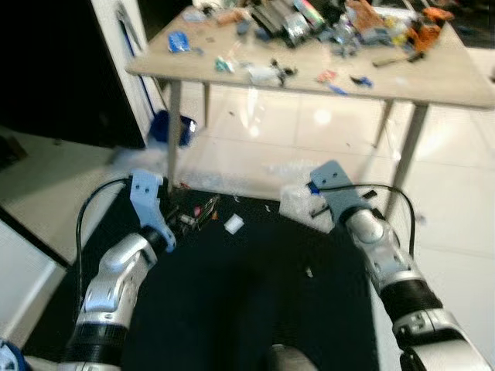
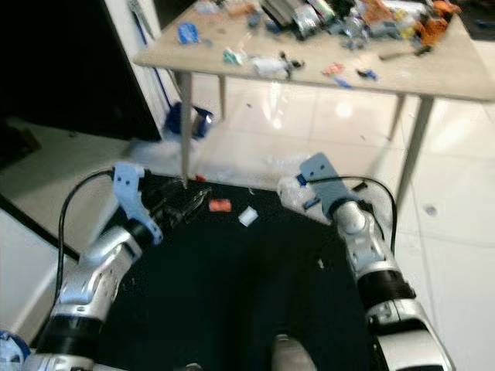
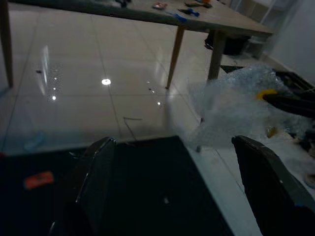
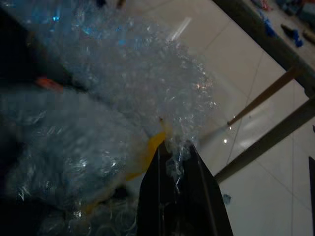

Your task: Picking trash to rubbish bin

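Note:
A wad of clear bubble wrap [image 4: 123, 98] with a yellow strip in it is pinched by my right gripper [image 4: 173, 156], whose fingers are shut on its edge. In the eye views this bubble wrap [image 1: 296, 202] hangs at the far right edge of a large black surface [image 1: 232, 301] below me, with the right gripper [image 1: 319, 209] just in front of it. My left gripper [image 3: 179, 196] is open wide, low over the same black surface, and holds nothing. A small orange scrap [image 2: 220, 205] and a white scrap [image 2: 247, 216] lie just beyond the left gripper [image 2: 186, 207].
A wooden table [image 1: 441, 81] strewn with tools and small parts stands ahead on thin legs over glossy white tiles. A blue object [image 1: 166, 127] sits on the floor by its left leg. A dark opening [image 1: 54, 69] fills the left side.

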Robot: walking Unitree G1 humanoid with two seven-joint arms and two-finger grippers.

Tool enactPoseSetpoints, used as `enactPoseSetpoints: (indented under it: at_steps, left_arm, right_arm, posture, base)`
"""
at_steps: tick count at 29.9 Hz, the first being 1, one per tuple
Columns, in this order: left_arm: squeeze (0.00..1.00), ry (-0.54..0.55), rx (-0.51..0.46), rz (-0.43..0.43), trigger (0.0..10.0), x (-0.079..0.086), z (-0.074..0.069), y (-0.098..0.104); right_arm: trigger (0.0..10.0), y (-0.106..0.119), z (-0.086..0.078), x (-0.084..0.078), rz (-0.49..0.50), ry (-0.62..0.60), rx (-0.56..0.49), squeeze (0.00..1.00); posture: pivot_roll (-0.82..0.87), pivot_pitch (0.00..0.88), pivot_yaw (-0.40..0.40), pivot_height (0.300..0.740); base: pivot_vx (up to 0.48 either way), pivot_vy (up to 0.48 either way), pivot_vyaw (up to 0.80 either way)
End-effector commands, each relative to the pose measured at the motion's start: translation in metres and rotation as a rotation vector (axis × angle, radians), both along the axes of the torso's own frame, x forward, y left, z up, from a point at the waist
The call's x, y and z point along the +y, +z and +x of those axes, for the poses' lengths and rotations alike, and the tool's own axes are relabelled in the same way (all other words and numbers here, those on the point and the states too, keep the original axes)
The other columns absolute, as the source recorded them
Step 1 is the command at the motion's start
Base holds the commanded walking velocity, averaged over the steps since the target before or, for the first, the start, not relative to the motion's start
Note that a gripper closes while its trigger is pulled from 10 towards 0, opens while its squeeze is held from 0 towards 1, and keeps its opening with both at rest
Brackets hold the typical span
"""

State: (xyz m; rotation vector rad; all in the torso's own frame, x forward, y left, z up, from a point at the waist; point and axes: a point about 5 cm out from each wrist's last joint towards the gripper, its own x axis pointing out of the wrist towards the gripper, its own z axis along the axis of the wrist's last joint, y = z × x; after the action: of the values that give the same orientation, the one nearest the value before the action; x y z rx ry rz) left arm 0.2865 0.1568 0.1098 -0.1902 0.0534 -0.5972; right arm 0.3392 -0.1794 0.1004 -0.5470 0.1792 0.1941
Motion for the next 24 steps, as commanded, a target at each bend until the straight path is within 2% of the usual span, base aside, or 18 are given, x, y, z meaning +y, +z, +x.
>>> enactPoseSetpoints:
  at_steps: [1, 24]
  left_arm:
    - [0.0, 0.007, 0.008, 0.013, 10.0, 0.0031, -0.0008, -0.0015]
    - [0.0, 0.011, 0.009, 0.011, 10.0, 0.0039, -0.0002, -0.0014]
  right_arm:
    - [10.0, -0.0008, 0.0004, 0.0028, 0.018, 0.01, 0.009, 0.0]
    - [10.0, -0.0012, 0.0015, 0.0034, 0.081, 0.014, 0.011, 0.0]
  posture:
    - [-0.13, 0.0, 0.016, 0.74]
    - [-0.12, 0.0, 0.018, 0.74]
  base:
    - [-0.405, 0.0, 0.0]
    - [-0.408, 0.0, 0.0]
